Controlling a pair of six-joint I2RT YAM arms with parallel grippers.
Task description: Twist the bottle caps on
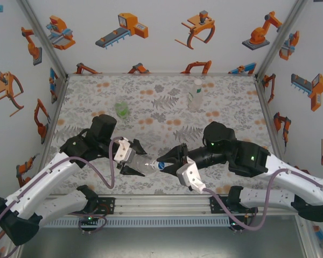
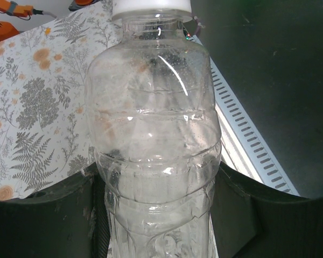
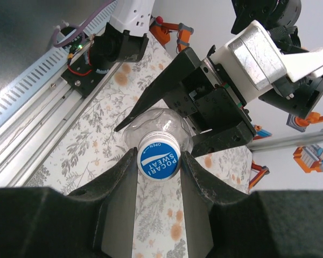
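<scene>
Held bottle: we saw a clear bottle [image 2: 153, 134] of thin transparent plastic, ribbed and waisted, its wall glinting and misted inside.
Bottle position: it lay on its side above the near edge of the table, between the two grippers, neck pointing to the right arm.
Left gripper: the left gripper [image 1: 137, 165] had its black fingers [image 2: 43, 215] pressed against both sides of the clear bottle's lower body, pinching it.
Cap: the cap [image 3: 158, 159] was round, with a white skirt and a blue top, and sat on the bottle's neck.
Right gripper: the right gripper [image 1: 166, 161] had its matte black fingers [image 3: 113, 183] closed on the cap's rim from both sides.
Writing: on the blue top we read "POCARI SWEAT" in white, with a small "OPEN" beside a curved stripe.
Other bottles: a green-tinted bottle [image 1: 121, 110] and a labelled bottle [image 1: 195, 97], upright with a white top, stood well apart from both grippers, further back.
Surface: the table cover [image 1: 167, 115] carried grey fern leaves and orange blossoms.
</scene>
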